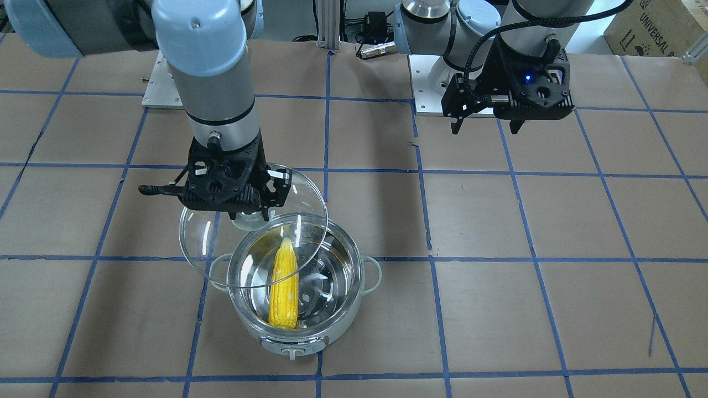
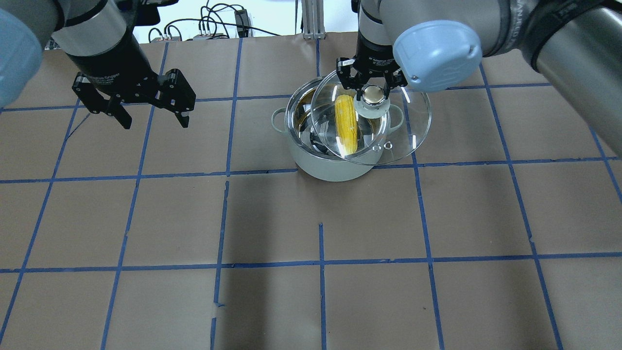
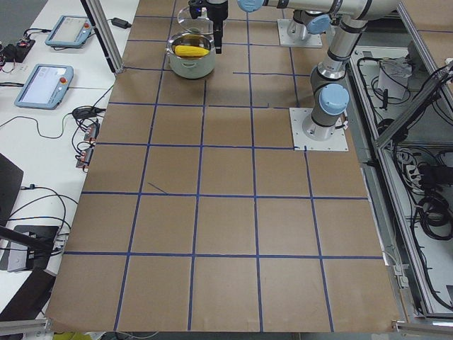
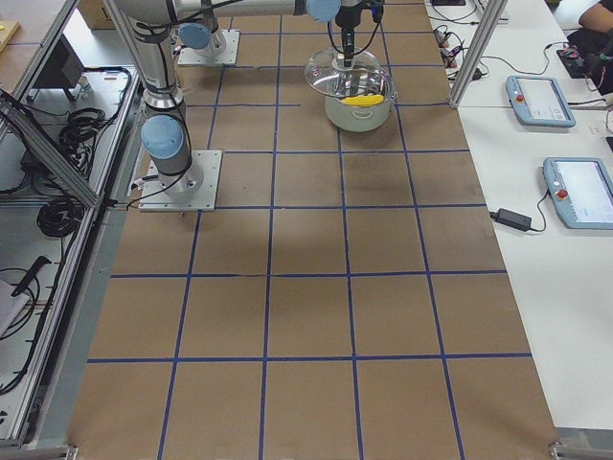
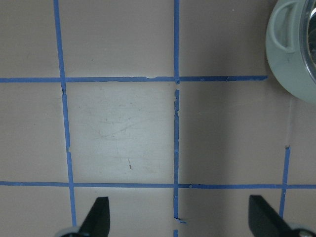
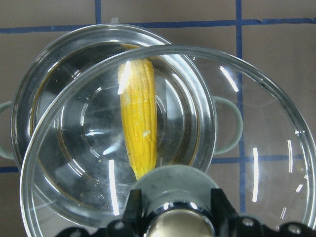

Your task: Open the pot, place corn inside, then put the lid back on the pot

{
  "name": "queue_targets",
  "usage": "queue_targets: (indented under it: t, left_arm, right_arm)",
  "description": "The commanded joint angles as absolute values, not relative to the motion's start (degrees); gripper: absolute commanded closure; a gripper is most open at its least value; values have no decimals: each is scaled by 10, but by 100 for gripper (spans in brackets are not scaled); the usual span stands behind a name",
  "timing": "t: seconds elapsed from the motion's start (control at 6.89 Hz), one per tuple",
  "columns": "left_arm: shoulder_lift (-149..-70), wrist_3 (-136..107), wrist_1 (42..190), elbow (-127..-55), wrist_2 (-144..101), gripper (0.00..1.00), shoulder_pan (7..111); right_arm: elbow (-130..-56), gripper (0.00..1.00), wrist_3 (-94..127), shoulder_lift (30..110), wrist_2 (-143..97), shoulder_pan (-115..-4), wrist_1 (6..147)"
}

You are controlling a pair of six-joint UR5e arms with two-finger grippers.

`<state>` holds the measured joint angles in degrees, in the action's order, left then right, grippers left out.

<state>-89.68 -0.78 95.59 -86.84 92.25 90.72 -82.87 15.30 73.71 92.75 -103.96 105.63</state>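
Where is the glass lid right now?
In the overhead view, the lid hangs from the right gripper, partly over the pot and offset toward the robot's right, with the corn inside the pot.

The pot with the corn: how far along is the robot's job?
Done: the pot is open and the corn lies inside. In hand: the right gripper holds the lid by its knob, off-centre over the pot, covering it only partly. To do: centre the lid and set it down on the rim. The left gripper hangs open, off to the side.
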Motion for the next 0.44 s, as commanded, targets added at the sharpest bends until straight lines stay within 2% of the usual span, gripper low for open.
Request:
queue_targets:
  t: [0.0,0.29]
  left_arm:
    - [-894,-4,949,-871,912,0,904]
    - [-892,-3,950,-871,911,0,904]
  right_arm:
    - [-813,94,183,701,933,-1060,1083]
    - [-800,94,188,680,940,-1068,1082]
